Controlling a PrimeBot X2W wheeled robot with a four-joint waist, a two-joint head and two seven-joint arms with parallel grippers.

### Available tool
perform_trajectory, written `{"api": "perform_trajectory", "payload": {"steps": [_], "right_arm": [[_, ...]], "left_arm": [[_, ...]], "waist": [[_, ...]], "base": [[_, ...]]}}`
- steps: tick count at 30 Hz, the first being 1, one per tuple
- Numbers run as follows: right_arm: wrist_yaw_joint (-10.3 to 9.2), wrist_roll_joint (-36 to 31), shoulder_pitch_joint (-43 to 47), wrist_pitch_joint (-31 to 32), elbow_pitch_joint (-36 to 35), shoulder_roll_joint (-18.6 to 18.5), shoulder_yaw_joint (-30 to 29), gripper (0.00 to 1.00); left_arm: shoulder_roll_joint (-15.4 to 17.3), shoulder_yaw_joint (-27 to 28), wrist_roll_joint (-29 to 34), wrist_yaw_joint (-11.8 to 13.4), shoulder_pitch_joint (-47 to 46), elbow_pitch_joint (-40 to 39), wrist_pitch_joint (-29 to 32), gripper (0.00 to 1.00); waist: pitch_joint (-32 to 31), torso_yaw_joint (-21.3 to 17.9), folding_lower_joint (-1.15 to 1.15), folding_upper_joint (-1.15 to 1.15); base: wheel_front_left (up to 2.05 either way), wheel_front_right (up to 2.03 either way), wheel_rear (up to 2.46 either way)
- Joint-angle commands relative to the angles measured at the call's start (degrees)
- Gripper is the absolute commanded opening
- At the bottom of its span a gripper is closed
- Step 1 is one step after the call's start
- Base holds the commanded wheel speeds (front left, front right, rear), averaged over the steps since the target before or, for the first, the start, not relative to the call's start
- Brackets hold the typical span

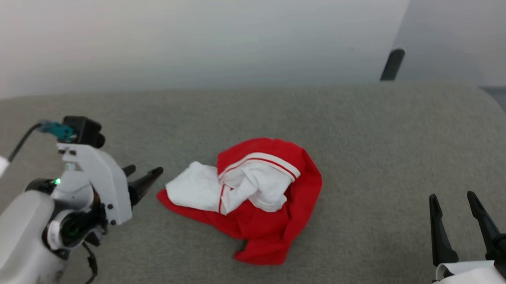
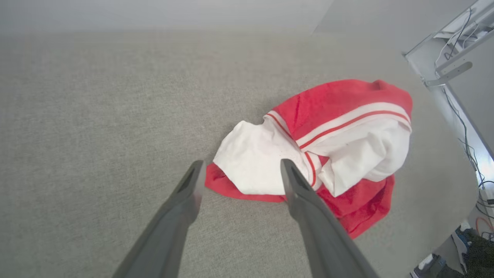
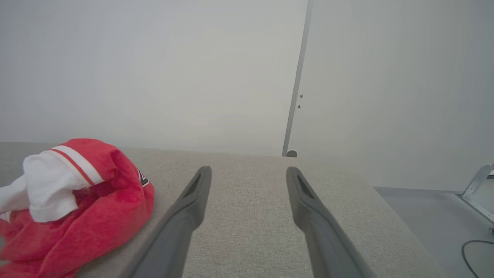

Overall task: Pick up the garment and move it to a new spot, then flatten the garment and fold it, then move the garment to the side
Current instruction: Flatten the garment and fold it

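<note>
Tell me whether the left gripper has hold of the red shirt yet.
No, the left gripper stands open and empty beside the crumpled shirt.

One crumpled red jersey garment (image 1: 270, 221) with white striped sleeves is counted, just ahead of the left claw (image 1: 146, 169). Two dark two-fingered claws are counted, the right claw (image 1: 452, 196) well apart from it. One grey woven fabric surface (image 1: 366, 135) is counted.

The garment (image 1: 250, 198) lies bunched, its print (image 3: 143, 178) folded from sight except a tiny black-and-white sliver too small to read, and the right wrist view's left edge crops the cloth.
</note>
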Motion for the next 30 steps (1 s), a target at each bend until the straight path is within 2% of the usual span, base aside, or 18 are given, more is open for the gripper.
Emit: {"api": "perform_trajectory", "payload": {"steps": [1, 10, 17, 19, 23, 28, 29, 30], "right_arm": [[-0.02, -0.06, -1.00, -0.35, -0.25, 0.39, 0.14, 1.00], [-0.02, -0.21, -3.88, -1.77, 0.94, 1.40, 1.26, 1.00], [-0.02, -0.28, -5.37, -2.99, 2.48, 1.74, 1.66, 1.00], [-0.02, -0.37, -5.44, -3.10, 2.69, 1.76, 1.74, 1.00], [-0.02, -0.55, -5.79, -3.19, 2.92, 1.76, 1.83, 1.00], [-0.02, -0.73, -6.15, -2.84, 2.87, 1.65, 2.02, 1.00], [-0.02, -0.73, -6.11, -2.81, 2.88, 1.55, 2.00, 1.00], [-0.02, -0.72, -6.08, -2.75, 2.90, 1.49, 1.95, 1.00]], "left_arm": [[-0.14, -0.69, 0.13, 0.49, -1.58, 1.12, 1.41, 1.00], [-1.38, -3.41, 1.69, 0.52, -7.21, 8.82, 5.31, 1.00], [-2.27, -5.57, 2.61, 0.65, -8.84, 14.81, 7.81, 1.00], [-1.95, -6.05, 3.07, -0.11, -9.15, 16.69, 7.80, 1.00], [-3.58, -6.32, 2.48, -0.36, -9.24, 19.64, 7.14, 1.00], [-4.24, -6.50, 2.52, -2.43, -10.29, 22.34, 5.28, 0.99], [-4.62, -6.39, 1.97, -3.02, -10.48, 22.85, 5.22, 0.63], [-5.09, -6.28, 1.66, -3.21, -10.64, 23.11, 5.14, 0.44]], "waist": [[3.30, -2.18, 0.00, 0.00], [8.85, -4.58, 0.00, 0.00], [10.73, -5.44, 0.00, 0.00], [11.06, -5.54, 0.00, 0.00], [11.41, -5.53, 0.00, 0.00], [11.42, -5.42, 0.00, 0.00], [11.34, -5.37, 0.00, 0.00], [11.21, -5.30, 0.00, 0.00]], "base": [[0.00, 0.00, 0.00], [0.00, 0.00, 0.00], [0.00, 0.00, 0.00], [0.00, 0.00, 0.00], [0.00, 0.00, 0.00], [0.00, 0.00, 0.00], [0.00, 0.00, 0.00], [0.00, 0.00, 0.00]]}}
